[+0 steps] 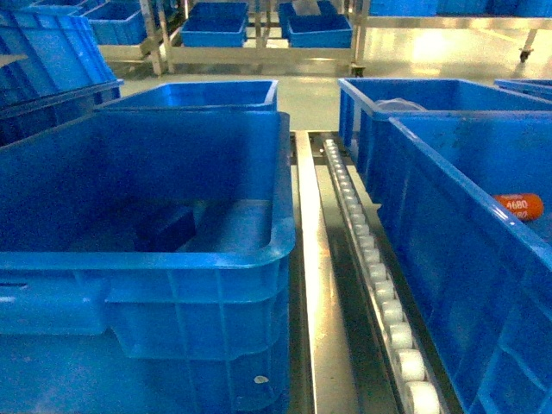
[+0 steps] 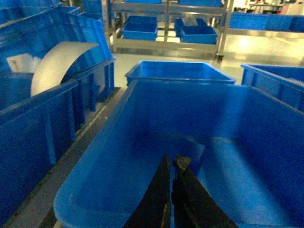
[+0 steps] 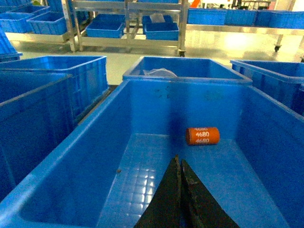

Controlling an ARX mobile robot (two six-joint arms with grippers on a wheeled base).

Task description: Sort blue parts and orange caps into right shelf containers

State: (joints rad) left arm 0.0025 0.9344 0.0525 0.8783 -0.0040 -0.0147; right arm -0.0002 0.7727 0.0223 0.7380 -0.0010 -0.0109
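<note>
Right wrist view: an orange cap [image 3: 203,136] marked 4680 lies on its side on the floor of the right blue crate [image 3: 76,166], ahead of the right gripper [image 3: 179,164], jaws pressed together, empty. The left gripper [image 2: 172,164], likewise closed, hangs over the left crate [image 2: 95,166]. Only the head view shows the roller track [image 1: 379,285] between the crates.

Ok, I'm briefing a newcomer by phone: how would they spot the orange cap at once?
Start at the steel roller track between the big blue plastic crates, then take the near crate on its right. On its floor lies a small orange cylindrical cap, on its side, the only non-blue item there, printed 4680 in black.
</note>
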